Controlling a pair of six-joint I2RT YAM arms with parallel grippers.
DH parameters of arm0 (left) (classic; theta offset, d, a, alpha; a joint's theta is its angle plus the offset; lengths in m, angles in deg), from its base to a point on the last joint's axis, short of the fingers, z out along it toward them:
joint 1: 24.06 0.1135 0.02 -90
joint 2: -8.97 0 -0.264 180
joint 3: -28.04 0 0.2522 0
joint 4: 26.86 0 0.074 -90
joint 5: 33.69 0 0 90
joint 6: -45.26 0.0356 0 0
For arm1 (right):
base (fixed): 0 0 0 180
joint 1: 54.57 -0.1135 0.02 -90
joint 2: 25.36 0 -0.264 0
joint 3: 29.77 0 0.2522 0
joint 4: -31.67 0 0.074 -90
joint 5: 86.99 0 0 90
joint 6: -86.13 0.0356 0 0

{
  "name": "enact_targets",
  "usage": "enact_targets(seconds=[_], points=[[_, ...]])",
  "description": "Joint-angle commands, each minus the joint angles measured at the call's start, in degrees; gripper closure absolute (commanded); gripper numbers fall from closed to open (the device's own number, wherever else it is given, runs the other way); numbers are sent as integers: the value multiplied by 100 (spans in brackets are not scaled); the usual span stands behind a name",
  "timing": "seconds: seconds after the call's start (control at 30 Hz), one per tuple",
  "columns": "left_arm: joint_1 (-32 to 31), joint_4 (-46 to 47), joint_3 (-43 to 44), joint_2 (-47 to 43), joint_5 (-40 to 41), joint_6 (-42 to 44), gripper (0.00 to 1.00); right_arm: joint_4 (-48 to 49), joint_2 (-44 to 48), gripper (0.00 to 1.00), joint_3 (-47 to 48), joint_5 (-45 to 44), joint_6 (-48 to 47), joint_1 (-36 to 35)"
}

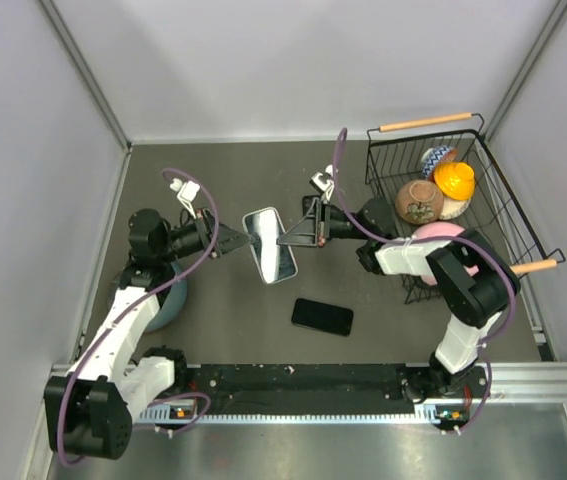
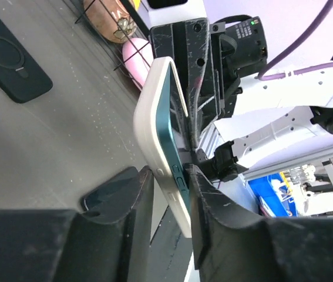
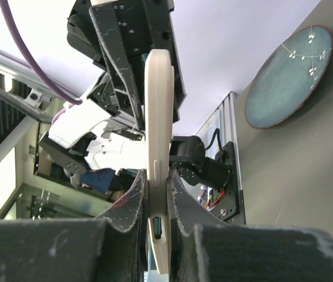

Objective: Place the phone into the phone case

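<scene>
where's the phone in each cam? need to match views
Top: phone mid-table, between left claw and right claw.
Left wrist: phone centre, edge-on, in its own claw.
Right wrist: phone centre, upright, edge-on.
Landmark: black case, below the phone in top, low and left of centre in left wrist; not in right wrist.

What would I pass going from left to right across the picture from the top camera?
Round blue-grey plate → white-edged phone with a shiny screen, held up in the air → flat black phone-sized slab, lying flat → black wire basket with wooden handles.
</scene>
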Motion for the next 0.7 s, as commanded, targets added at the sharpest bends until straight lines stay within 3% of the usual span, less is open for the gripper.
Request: enact_targets(seconds=[0.0, 0.07, 0.2, 0.3, 0.47, 0.67], points=[[40, 826, -62, 199, -122, -348, 89, 1542, 155, 100, -48, -16, 181, 27], [40, 494, 52, 234, 131, -226, 100, 1524, 120, 100, -92, -24, 172, 36], [14, -438, 290, 235, 563, 406, 100, 1410, 32, 95, -189, -139, 111, 27], [14, -660, 352, 173, 634, 522, 100, 1524, -74, 99, -154, -191, 198, 18], [22, -792, 457, 295, 590, 478, 47, 1585, -144, 100, -110, -148, 234, 27], [5, -63, 150, 541, 222, -100, 45, 1621, -153, 100, -154, -340, 304, 27]])
